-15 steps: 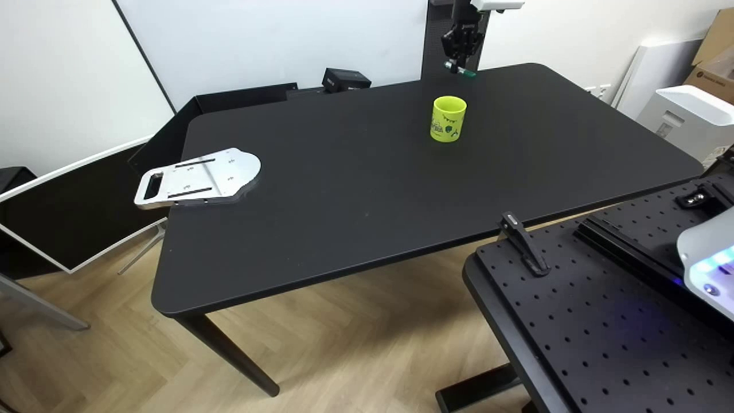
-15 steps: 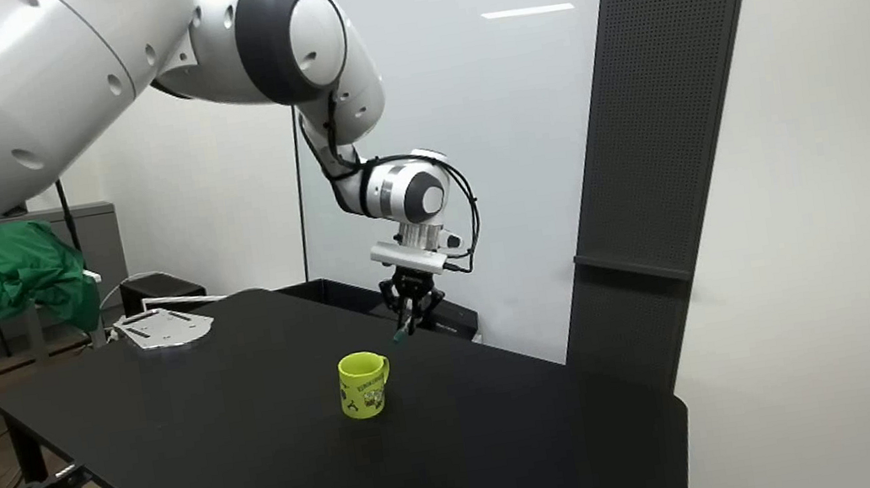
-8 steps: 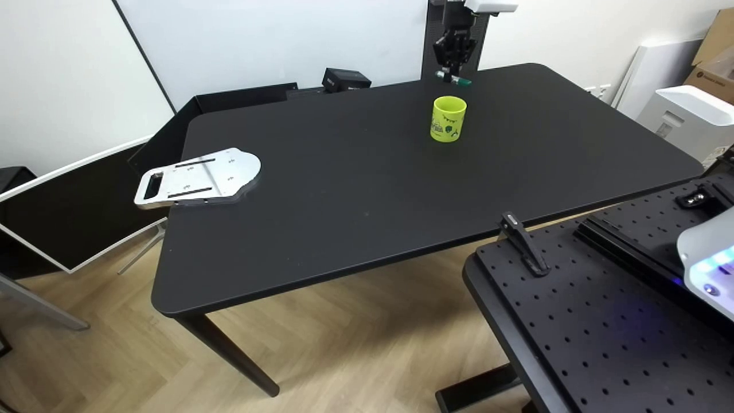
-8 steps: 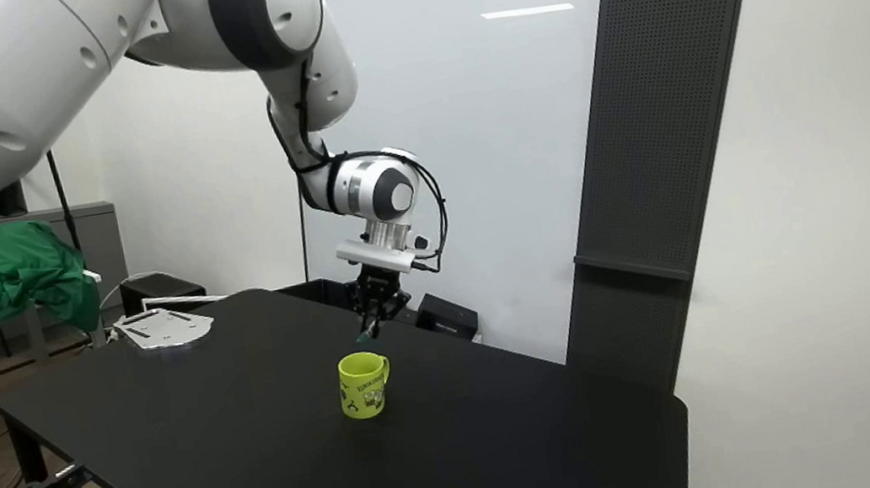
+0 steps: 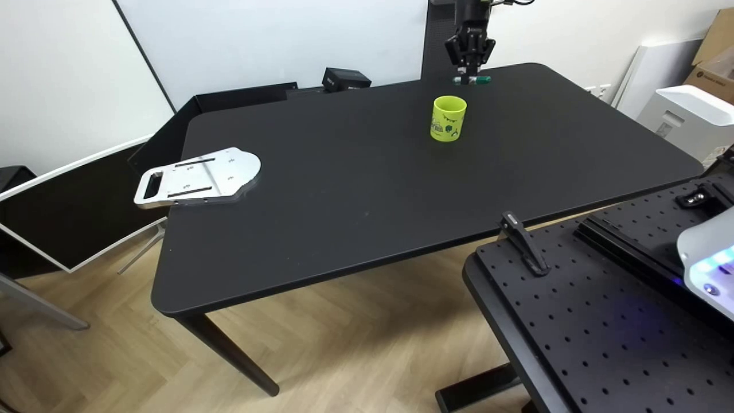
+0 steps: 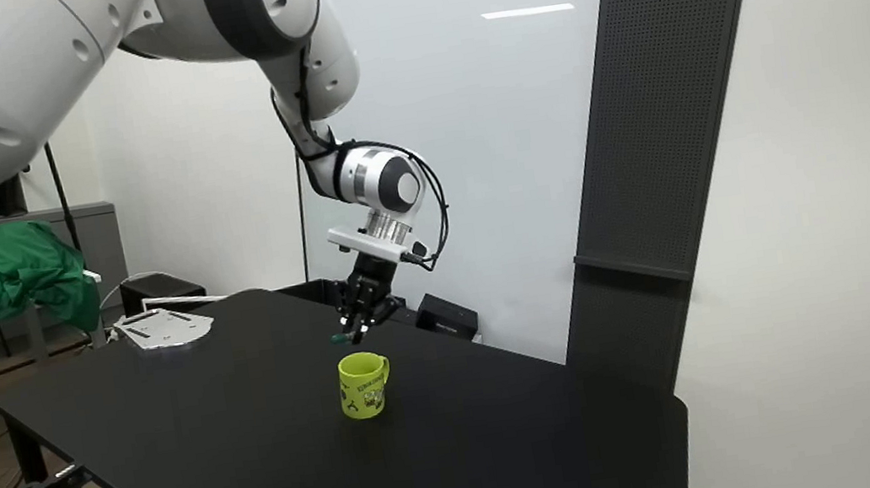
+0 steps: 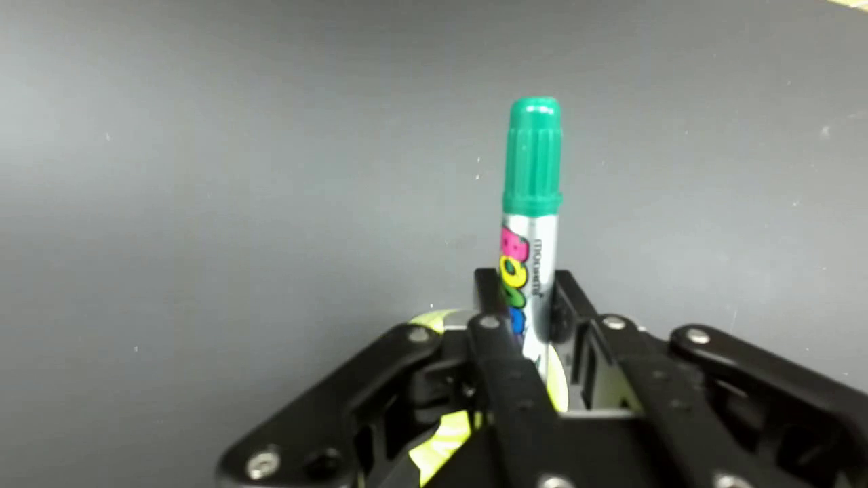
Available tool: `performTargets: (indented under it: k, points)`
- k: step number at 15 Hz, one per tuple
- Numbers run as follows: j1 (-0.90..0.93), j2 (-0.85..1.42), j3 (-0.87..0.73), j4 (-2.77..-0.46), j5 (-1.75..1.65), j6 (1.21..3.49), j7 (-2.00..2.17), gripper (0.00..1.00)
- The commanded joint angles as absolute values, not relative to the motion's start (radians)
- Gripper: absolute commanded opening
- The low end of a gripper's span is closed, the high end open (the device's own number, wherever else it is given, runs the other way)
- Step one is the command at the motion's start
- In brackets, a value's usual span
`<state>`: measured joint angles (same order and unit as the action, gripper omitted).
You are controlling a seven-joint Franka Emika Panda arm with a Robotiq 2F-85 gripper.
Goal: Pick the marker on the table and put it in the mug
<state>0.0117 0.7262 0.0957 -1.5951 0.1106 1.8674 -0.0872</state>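
Table (image 5: 321,189): black, flat top, in both exterior views. Arm (image 6: 183,24): white, reaching out over the table. In an exterior view thick links climb the left side, cross to a dark-banded joint at the top and bend there; narrower links drop to the wrist (image 6: 383,179). Silver plate (image 5: 200,175): lying flat, one end jutting past the table edge. Gripper (image 7: 528,298): pointing down, slanted in an exterior view, tips left of the wrist in picture terms; fingers (image 7: 487,288) clamped on the marker (image 7: 530,224), one each side of its barrel. Mug (image 5: 447,121): yellow-green, upright on the table, near the gripper but apart from it; in the wrist view bits of it show behind the fingers. Marker: pale barrel, bright lettering, held in the air above the table, outside the mug. Near level in an exterior view, green cap (image 5: 483,80) sticking out past the fingers. Cannot tell if any part is directly over the mug.
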Motion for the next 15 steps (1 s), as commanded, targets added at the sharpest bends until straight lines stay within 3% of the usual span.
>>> performTargets:
  k: [1,15]
  points:
    - [0.011,0.777,0.073,-1.491,0.148,1.706,-0.007,0.05]
    - [-0.014,1.019,0.059,-1.149,0.248,1.466,0.065,0.05]
